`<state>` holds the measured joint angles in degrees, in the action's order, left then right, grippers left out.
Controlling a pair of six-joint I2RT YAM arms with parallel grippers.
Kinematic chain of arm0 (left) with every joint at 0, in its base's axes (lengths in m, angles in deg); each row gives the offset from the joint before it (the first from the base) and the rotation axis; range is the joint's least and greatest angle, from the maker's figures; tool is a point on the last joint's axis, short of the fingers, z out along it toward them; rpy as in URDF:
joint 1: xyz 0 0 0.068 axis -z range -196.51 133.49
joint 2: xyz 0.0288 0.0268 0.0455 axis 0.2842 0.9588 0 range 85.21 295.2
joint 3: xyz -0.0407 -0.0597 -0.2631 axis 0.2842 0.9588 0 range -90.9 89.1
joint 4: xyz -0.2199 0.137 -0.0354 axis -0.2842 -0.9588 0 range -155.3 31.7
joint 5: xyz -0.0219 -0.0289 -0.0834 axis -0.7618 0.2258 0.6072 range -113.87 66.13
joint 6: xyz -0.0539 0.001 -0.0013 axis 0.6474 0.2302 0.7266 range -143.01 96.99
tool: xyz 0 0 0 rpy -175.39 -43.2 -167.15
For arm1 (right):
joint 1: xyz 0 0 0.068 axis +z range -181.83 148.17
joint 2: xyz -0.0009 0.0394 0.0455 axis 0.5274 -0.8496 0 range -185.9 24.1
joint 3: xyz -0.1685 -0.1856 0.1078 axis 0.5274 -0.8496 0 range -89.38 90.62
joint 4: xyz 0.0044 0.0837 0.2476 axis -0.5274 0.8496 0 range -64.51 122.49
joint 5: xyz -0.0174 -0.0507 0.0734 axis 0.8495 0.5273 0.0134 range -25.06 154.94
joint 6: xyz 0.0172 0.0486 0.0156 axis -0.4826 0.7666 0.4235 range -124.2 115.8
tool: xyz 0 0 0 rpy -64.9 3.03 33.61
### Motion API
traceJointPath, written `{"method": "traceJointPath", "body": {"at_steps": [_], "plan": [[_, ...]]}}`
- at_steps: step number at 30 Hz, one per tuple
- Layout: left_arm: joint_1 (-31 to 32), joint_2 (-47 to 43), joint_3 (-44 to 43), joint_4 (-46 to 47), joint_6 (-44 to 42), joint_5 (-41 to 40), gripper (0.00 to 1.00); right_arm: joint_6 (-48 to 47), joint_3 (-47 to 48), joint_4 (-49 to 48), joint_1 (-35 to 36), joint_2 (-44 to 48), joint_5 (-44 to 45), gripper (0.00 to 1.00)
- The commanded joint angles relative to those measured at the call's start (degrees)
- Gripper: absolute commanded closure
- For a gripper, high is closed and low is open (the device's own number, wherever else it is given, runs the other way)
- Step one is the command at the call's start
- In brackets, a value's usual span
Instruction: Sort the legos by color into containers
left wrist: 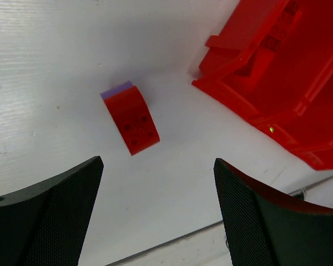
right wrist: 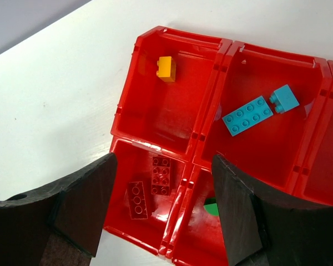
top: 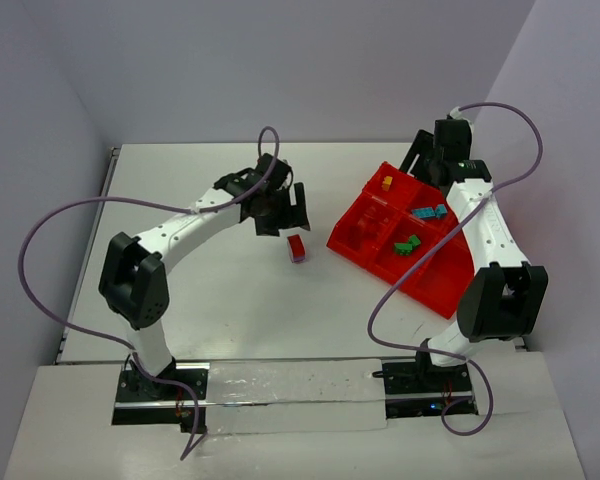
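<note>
A red brick (top: 297,248) with a purple piece stuck to it lies alone on the white table, left of the red divided tray (top: 430,285). In the left wrist view the brick (left wrist: 132,119) lies ahead of my open, empty left gripper (left wrist: 158,216), which hovers above it (top: 280,210). My right gripper (top: 428,165) is open and empty over the tray's far side (right wrist: 164,188). The tray (right wrist: 125,100) holds a yellow brick (right wrist: 166,67), two teal bricks (right wrist: 247,115), two red bricks (right wrist: 161,175) and two green ones (right wrist: 212,209), each colour in its own compartment.
The tray's corner (left wrist: 299,83) sits to the right of the loose brick. Grey walls close the table at the back and both sides. Purple cables loop above both arms. A pale strip (top: 290,385) runs along the near edge between the arm bases.
</note>
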<state>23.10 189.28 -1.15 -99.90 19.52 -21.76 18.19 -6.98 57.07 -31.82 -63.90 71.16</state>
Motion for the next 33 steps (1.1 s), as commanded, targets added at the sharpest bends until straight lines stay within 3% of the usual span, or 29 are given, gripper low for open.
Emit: {"method": "traceJointPath", "body": {"at_steps": [1,10,20,28,33], "plan": [[2.45,5.32,-5.62,-1.27,5.82,-5.96,0.12,-1.19,-0.82,-0.75,-0.27,2.46,-0.43,0.24],[3.44,9.63,-6.70,-2.17,8.38,-8.68,0.13,-1.12,-2.34,-1.44,-0.27,3.62,-1.38,0.23],[4.53,12.29,-8.62,-4.50,7.95,-10.68,0.30,-1.05,-1.96,-1.44,-0.27,3.01,-2.35,0.23],[4.65,12.91,-9.20,-6.26,7.08,-11.77,0.34,-0.71,-1.67,-1.49,-0.27,2.26,-3.14,0.23],[4.78,12.89,-9.05,-6.46,6.46,-11.88,0.46,-0.68,-1.31,-1.46,1.12,1.97,-3.14,0.23]]}}
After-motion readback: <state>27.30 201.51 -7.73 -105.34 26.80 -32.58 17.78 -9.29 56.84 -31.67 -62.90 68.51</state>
